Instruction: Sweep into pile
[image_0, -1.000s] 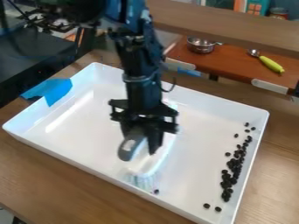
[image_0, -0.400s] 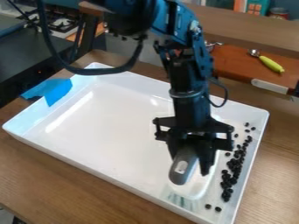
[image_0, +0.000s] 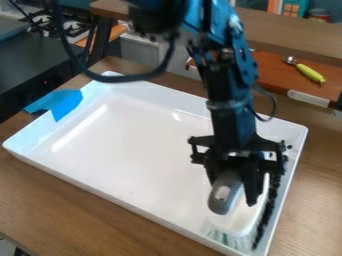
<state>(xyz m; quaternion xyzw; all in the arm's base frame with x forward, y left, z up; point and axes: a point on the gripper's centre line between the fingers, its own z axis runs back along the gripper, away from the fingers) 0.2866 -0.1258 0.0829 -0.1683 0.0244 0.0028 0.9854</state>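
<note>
Taking the whole scene as a clock, I see one stove up at eleven, cut off at the edge. One patch of blue tape, crumpled, sits between nine and ten, folded over the wall of the one white tray. The tray rests on one wooden surface, which runs out of sight along the bottom.

One blue and black arm comes down from twelve, its upper part cut off, and ends in one pincer near five. The pincer is closed around the grey handle of one brush; the grip itself is partly hidden by the arm's dark parts. The brush's white head lies low in the tray at five, its pale bristles smeared and too blurred to count.

Just beside the head, against the tray's right wall, the small black pieces make a band from about three-thirty down to five. I can't give a number: they blur together, and the pincer covers some. Two loose ones near the top end stand out.

Over at two, one metal scoop with a yellow-green handle lies on a reddish-brown shelf. Higher, between one and two, there's one can, cut off at its base by the wooden ledge.
</note>
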